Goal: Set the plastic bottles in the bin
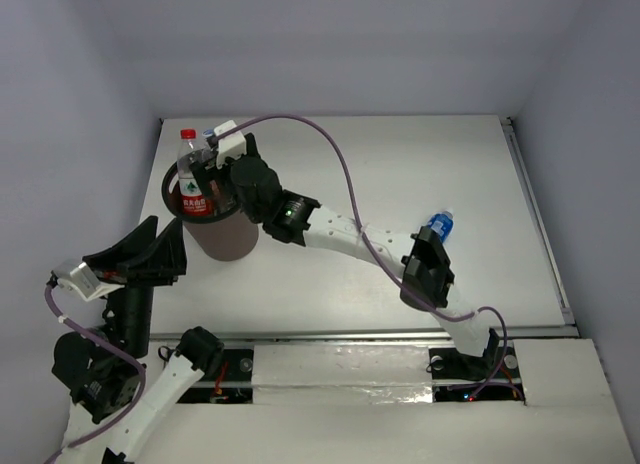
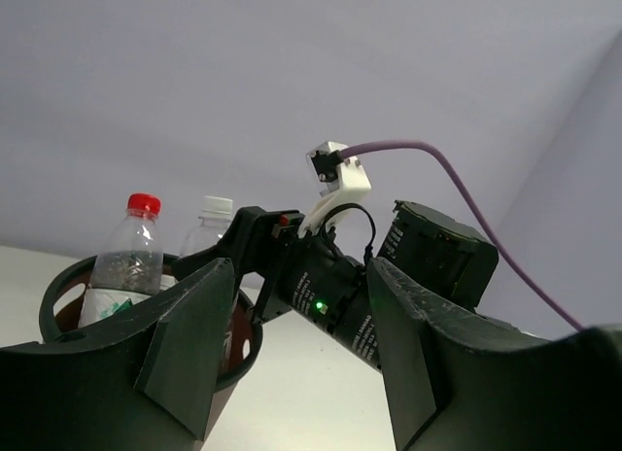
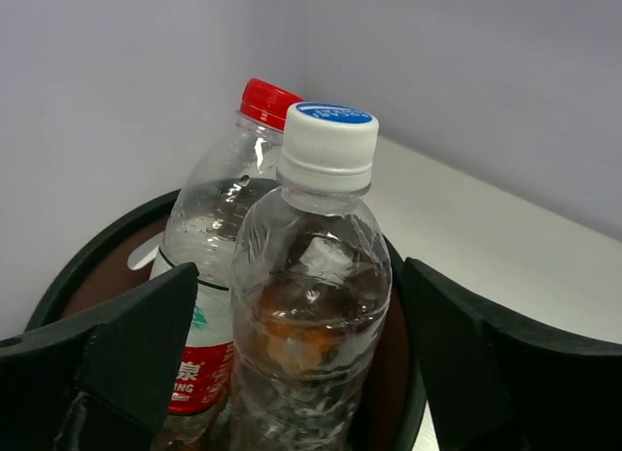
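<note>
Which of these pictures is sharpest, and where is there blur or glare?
Top external: even light, sharp, hardly any shadow around the bin. Left wrist: near gripper fingers dark, slightly soft. Right wrist: white-capped bottle crisp, small glints on its plastic.

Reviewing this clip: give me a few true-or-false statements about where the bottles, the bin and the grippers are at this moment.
1. A red-capped bottle stands in the bin. True.
2. The left gripper holds a bottle. False: it is open and empty.
3. A blue-labelled bottle is on the table, outside the bin. True.
4. The right gripper is parked far from the bin. False: it is open over the bin, its fingers on either side of a white-capped bottle.
</note>
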{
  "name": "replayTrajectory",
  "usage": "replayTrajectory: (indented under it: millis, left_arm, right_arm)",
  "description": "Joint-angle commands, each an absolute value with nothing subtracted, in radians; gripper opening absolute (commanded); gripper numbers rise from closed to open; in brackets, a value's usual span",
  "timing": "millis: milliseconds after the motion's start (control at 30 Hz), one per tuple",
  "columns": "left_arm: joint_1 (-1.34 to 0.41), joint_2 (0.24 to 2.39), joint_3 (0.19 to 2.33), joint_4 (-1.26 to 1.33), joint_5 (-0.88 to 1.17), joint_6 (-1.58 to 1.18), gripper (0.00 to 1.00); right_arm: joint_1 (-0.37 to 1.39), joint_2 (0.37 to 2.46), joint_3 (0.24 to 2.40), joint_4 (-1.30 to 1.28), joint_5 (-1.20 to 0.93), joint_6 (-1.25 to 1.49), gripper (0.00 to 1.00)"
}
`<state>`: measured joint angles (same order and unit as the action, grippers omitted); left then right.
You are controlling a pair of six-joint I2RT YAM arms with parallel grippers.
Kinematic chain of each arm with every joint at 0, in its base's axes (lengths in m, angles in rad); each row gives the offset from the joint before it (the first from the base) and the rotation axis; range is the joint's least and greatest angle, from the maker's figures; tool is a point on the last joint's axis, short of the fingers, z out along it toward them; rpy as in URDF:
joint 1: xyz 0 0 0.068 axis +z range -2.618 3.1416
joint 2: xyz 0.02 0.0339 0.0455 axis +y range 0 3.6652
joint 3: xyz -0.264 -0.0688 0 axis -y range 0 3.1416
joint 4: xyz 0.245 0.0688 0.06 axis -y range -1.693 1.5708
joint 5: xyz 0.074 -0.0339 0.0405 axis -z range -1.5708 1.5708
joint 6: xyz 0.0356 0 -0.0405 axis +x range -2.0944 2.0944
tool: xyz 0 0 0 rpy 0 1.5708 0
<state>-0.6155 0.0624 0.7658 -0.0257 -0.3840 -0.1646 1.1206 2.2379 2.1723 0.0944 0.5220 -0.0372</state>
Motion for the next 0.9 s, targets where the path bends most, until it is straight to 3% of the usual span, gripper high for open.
replayTrajectory:
  millis: [0,133,567,667,700,767,800,867]
  left_arm:
    - [-0.621,0.086,0.782,0.028,-0.362,-0.156,0.54]
    - [-0.621,0.089,0.795,0.023,-0.361,-0.160,0.54]
    - [-0.621,0.198,0.851,0.032,-0.236,-0.225,0.53]
    - [-0.621,0.234,0.859,0.029,-0.183,-0.241,0.40]
    - [-0.621,0.253,0.862,0.031,-0.160,-0.235,0.29]
    - [-0.621,0.331,0.880,0.012,-0.094,-0.235,0.22]
    - [-0.621,0.363,0.890,0.006,-0.069,-0.235,0.20]
    - [-0.621,0.446,0.897,0.017,-0.010,-0.248,0.13]
  right_arm:
    - [1.124,2.204,2.175,0.169,0.557,-0.045,0.93]
    - [1.124,2.145,2.149,0.189,0.554,-0.019,0.98]
    - [1.114,1.902,1.979,0.198,0.589,0.058,1.00]
    - [1.104,1.859,1.948,0.187,0.607,0.077,1.00]
    - [1.104,1.842,1.934,0.192,0.618,0.080,0.99]
    - [1.104,1.763,1.861,0.209,0.647,0.083,0.89]
    - [1.094,1.731,1.830,0.221,0.682,0.084,0.70]
    - [1.085,1.660,1.766,0.213,0.730,0.113,0.47]
